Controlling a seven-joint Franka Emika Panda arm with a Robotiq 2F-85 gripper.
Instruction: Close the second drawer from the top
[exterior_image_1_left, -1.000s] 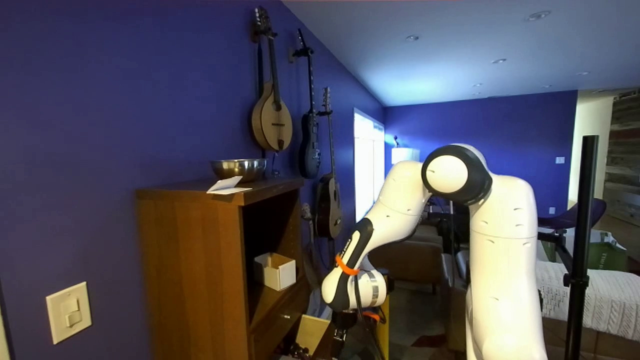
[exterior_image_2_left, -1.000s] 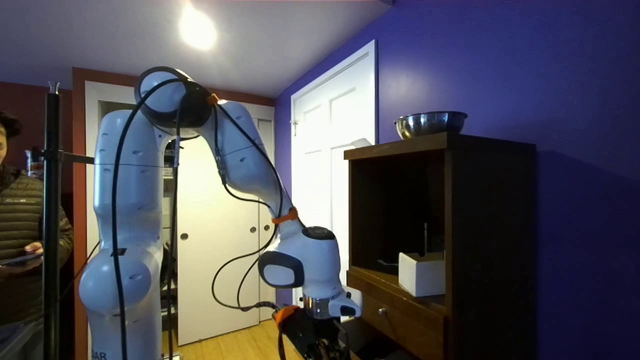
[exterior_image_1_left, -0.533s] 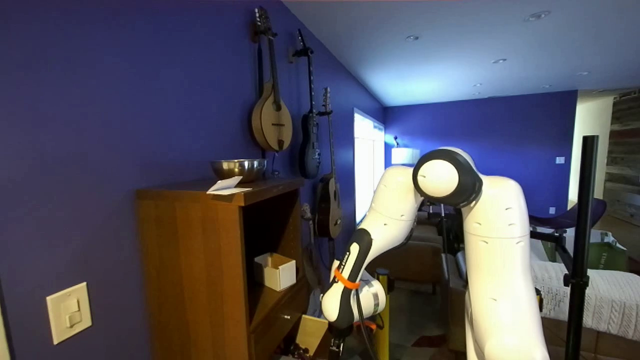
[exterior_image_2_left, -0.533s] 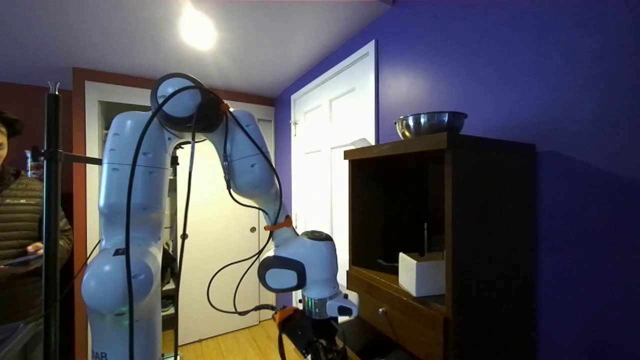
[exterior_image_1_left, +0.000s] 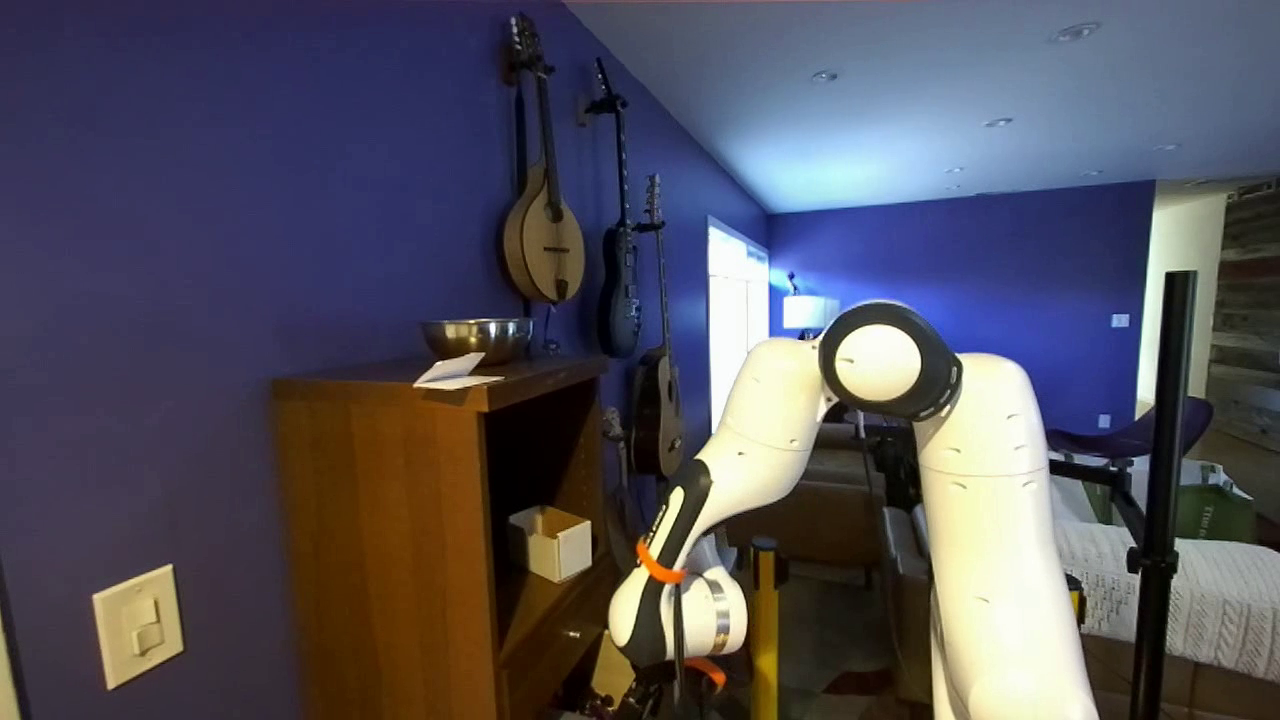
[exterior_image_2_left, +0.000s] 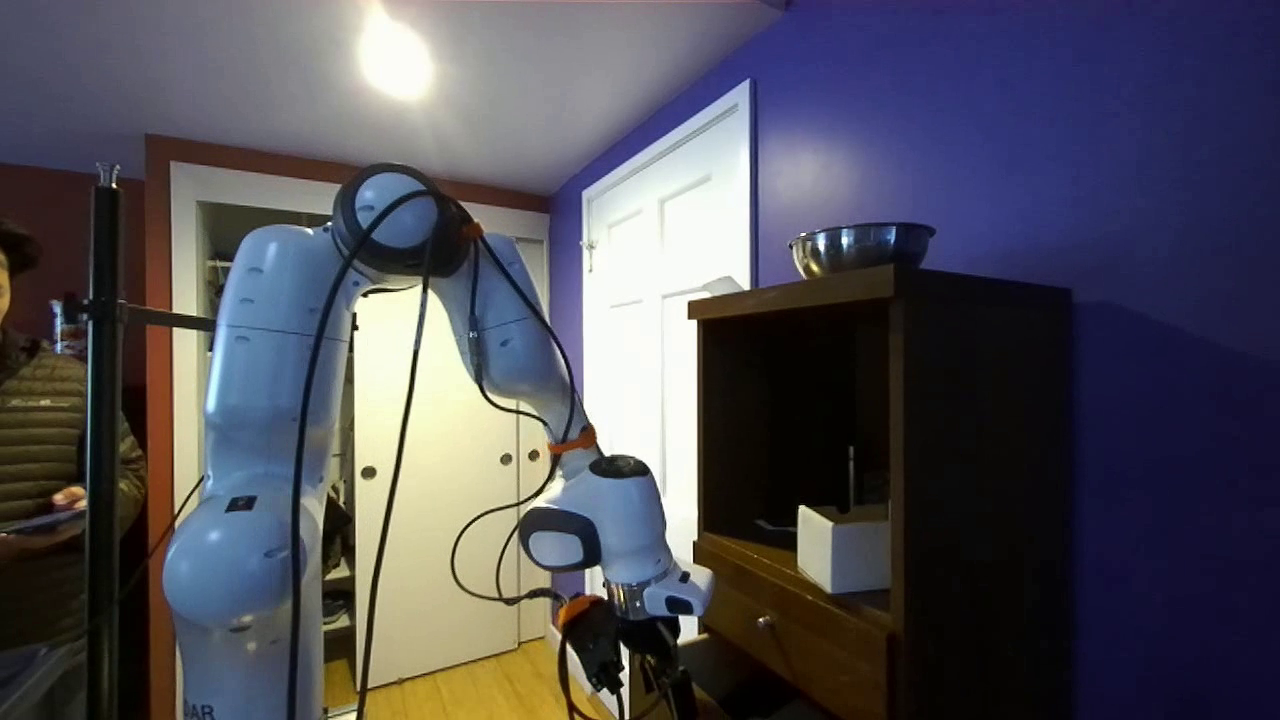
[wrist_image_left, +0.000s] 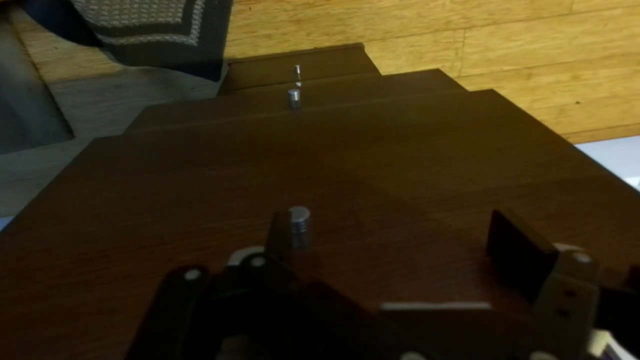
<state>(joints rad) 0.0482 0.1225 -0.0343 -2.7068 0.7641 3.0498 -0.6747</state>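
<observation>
A purple-blue wall (exterior_image_1_left: 200, 200) backed both exterior views. White sliding doors (exterior_image_2_left: 450, 450) and a white paneled door (exterior_image_2_left: 640, 390) stood behind the arm in an exterior view. The robot arm (exterior_image_1_left: 985, 510) rose, bent at the elbow and came down to a low wrist by the brown cabinet (exterior_image_1_left: 385, 520). A person (exterior_image_2_left: 45, 420) in a quilted jacket, cut off by the frame edge, held a flat device (exterior_image_2_left: 45, 521) near a black pole (exterior_image_2_left: 103, 450). Stringed instruments (exterior_image_1_left: 545, 240) hung on the wall past the cabinet.

The second drawer (wrist_image_left: 400, 170): brown front filled most of the wrist view and stood out past two lower drawer fronts (wrist_image_left: 350, 92), so it looked at least partly out. Exterior views mostly lost it at the bottom. The top drawer (exterior_image_2_left: 800, 640), right above, looked about flush.

The gripper (wrist_image_left: 392, 230) was at the second drawer's front, fingers spread well apart; contact with the wood, could not tell. A metal bowl (exterior_image_1_left: 480, 338) sat upright on the cabinet top. A white box (exterior_image_2_left: 845, 550) sat in the compartment above the top drawer. Folded paper (exterior_image_1_left: 452, 370) lay near the bowl. A silver knob (wrist_image_left: 300, 225) on the second drawer showed just beside one fingertip; touching or not, could not tell.
</observation>
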